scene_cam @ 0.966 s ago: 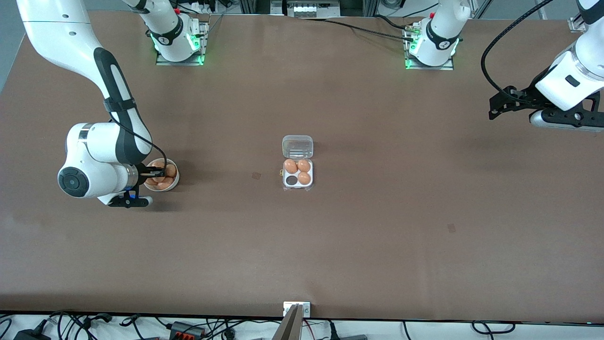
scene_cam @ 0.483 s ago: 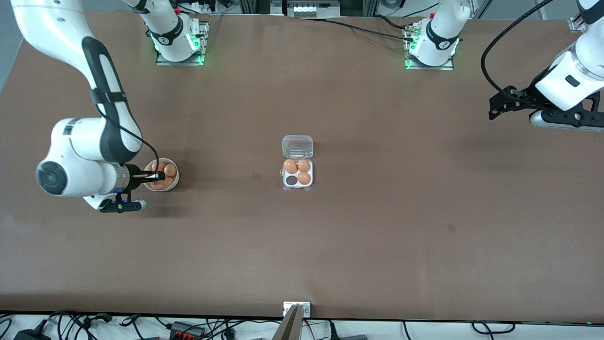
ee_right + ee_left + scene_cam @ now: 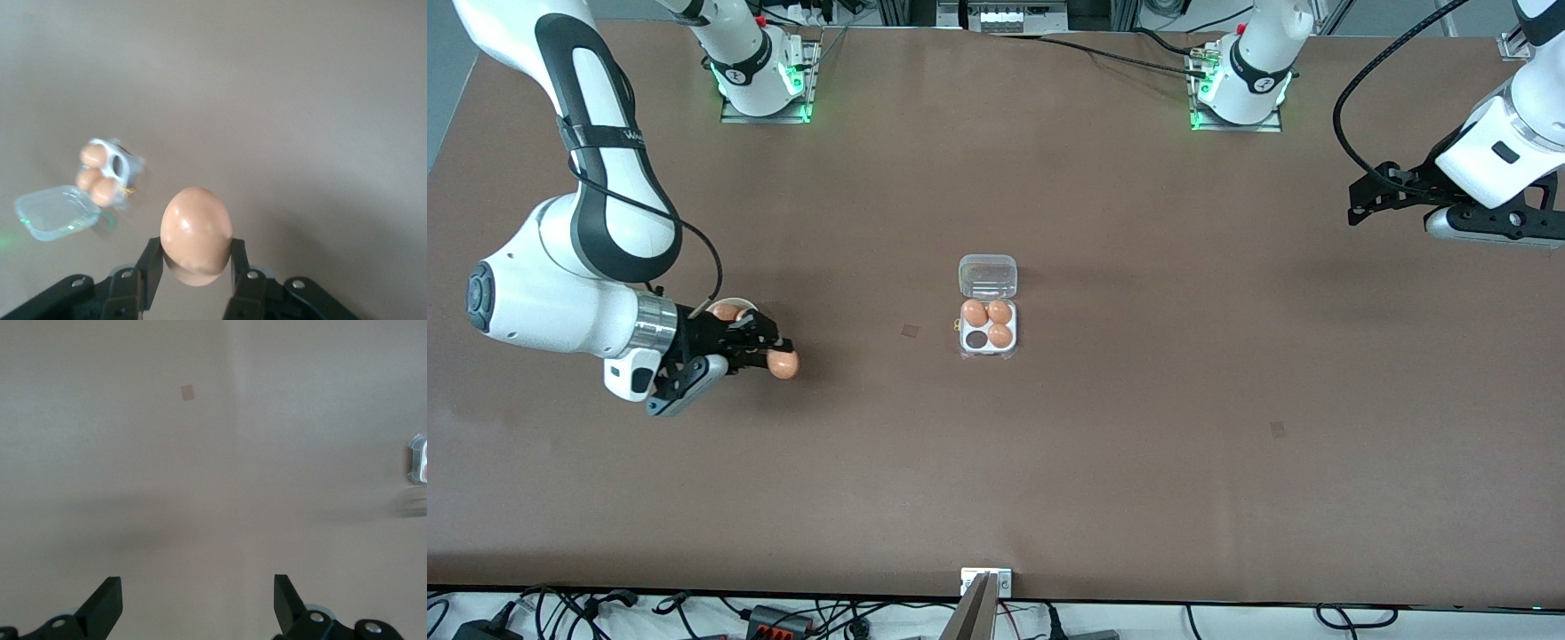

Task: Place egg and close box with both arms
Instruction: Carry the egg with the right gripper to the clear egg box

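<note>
The box (image 3: 988, 325) sits mid-table, a white tray with three brown eggs and one empty dark cell; its clear lid (image 3: 988, 276) lies open flat. It also shows in the right wrist view (image 3: 113, 167). My right gripper (image 3: 779, 359) is shut on a brown egg (image 3: 783, 364), held above the table just beside the white bowl; the egg shows between the fingertips in the right wrist view (image 3: 197, 235). My left gripper (image 3: 197, 600) is open and empty, waiting high over the left arm's end of the table (image 3: 1369, 203).
A round white bowl (image 3: 729, 311) with more brown eggs stands at the right arm's end, mostly covered by the right hand. Small dark marks lie on the brown table (image 3: 910, 331) (image 3: 1278, 429).
My right gripper has risen out of the bowl with an egg in its fingers and moved a little toward the box. The left arm has not moved.
</note>
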